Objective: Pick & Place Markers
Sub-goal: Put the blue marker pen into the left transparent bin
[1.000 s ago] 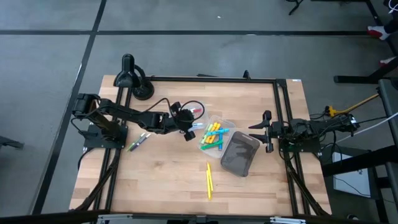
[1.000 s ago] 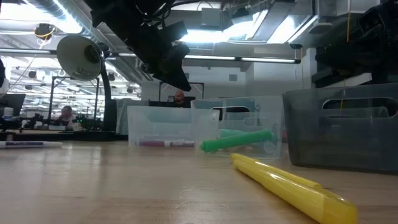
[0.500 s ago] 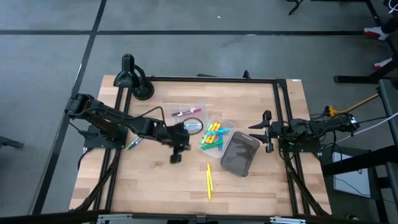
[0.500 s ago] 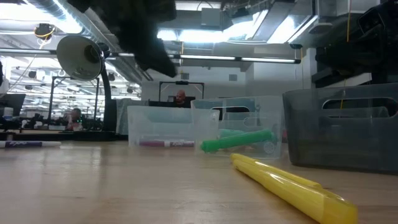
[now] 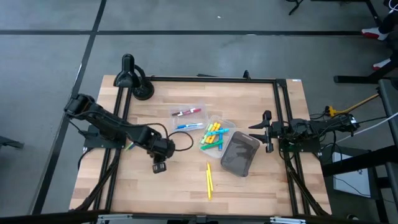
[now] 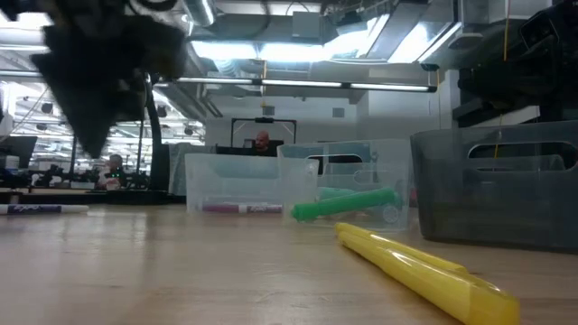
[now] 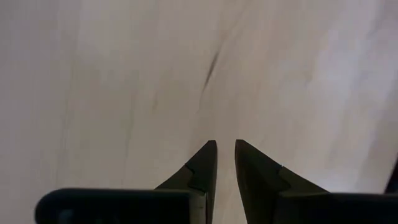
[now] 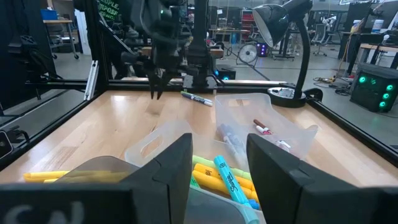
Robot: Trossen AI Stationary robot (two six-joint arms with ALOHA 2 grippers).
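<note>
Your left gripper [image 5: 159,167] moved off the trays [image 5: 189,118], nearly closed, probably empty; loose markers [image 5: 209,180] wait.

I am working in a big lab or workshop. My wooden table [image 5: 161,193] has a black metal frame [image 5: 211,79] around it and a black desk lamp [image 5: 130,78] in one corner. Behind the table I see long ceiling lights [image 6: 361,86], racks, cables and a person [image 6: 261,143] sitting at a desk far off.
</note>
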